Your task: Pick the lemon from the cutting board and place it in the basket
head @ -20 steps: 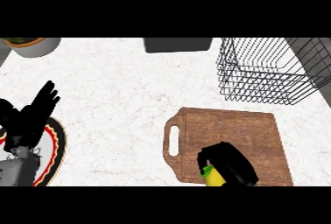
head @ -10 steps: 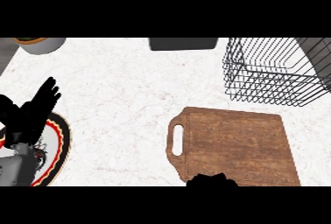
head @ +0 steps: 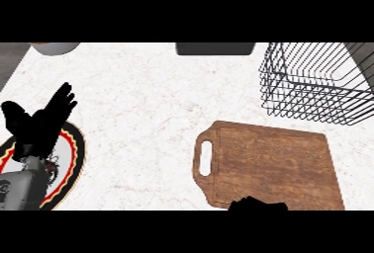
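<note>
— So, where is the lemon?

— I cannot see it. The cutting board (head: 274, 165) lies bare on the white desk (head: 146, 99), handle slot to the left, and nothing yellow shows on it.

— And the right hand?

— Only a dark bit of the right hand (head: 257, 205) pokes up at the board's near edge. Whether its fingers are apart, together or clamped on anything, I cannot tell; if the lemon is there, it is hidden.

— The basket?

— The wire basket (head: 314, 81) stands just beyond the board's far right corner, with no lemon inside.

— The left hand?

— The left hand (head: 40, 126) rests at the left edge above a red-rimmed plate (head: 70, 168), fingers straight, spread, holding nothing.
</note>
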### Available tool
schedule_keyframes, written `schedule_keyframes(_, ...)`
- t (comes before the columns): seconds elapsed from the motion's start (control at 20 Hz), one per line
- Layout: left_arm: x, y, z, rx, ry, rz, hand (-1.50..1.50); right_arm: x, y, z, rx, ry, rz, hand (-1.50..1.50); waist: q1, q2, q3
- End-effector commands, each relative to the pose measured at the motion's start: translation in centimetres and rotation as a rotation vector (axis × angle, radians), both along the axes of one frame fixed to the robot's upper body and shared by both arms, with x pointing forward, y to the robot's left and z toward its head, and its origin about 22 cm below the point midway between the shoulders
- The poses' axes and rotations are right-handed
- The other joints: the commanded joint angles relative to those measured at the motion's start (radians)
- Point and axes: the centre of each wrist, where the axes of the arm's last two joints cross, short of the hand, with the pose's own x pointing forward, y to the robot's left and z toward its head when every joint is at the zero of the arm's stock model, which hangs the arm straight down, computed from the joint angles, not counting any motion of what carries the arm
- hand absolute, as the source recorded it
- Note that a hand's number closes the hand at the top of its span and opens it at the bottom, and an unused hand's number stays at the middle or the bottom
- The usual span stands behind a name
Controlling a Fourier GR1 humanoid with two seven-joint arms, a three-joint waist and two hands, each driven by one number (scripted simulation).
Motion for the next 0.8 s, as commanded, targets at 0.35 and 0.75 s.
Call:
schedule_keyframes(0.35, 0.6, -0.4, 0.9, 0.012, -0.016, -0.024, 0.00, 4.1, -0.5, 8.3, 0.103, -0.168, -0.229, 1.50, 0.025, 0.004, 0.001)
schedule_keyframes(0.75, 0.6, -2.0, -0.1, -0.011, 0.004, -0.016, 0.00, 12.9, -2.6, 12.4, 0.011, -0.174, -0.427, 1.50, 0.014, 0.004, 0.003)
